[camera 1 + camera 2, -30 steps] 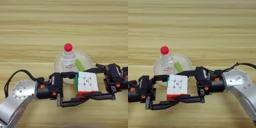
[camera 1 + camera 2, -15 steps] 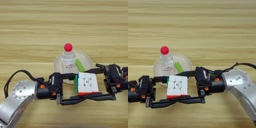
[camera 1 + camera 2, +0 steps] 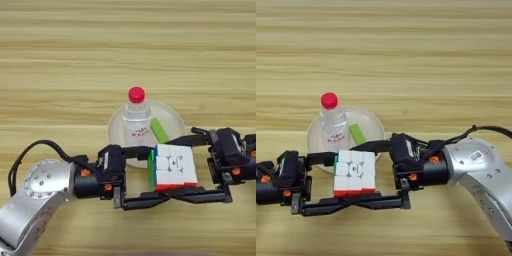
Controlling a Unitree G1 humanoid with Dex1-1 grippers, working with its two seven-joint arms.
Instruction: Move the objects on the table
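1. Wooden table (image 3: 60,60), light brown with plank grain running across, fills both views.
2. Held above the table between the grippers is the puzzle cube (image 3: 172,166), white face up, green on its left side and red along the bottom edge.
3. Left gripper (image 3: 150,175) reaches in from the left with its two black fingers spread wide, one passing behind the cube and one in front of it.
4. Right gripper (image 3: 351,172) comes from the opposite side, likewise spread, its fingers overlapping those of the left so the cube is framed on all sides.
5. Just behind the cube stands the clear bottle (image 3: 136,116) with its red cap, upright on a white plate (image 3: 172,116).
6. A small green piece (image 3: 160,130) lies on the plate beside the bottle.
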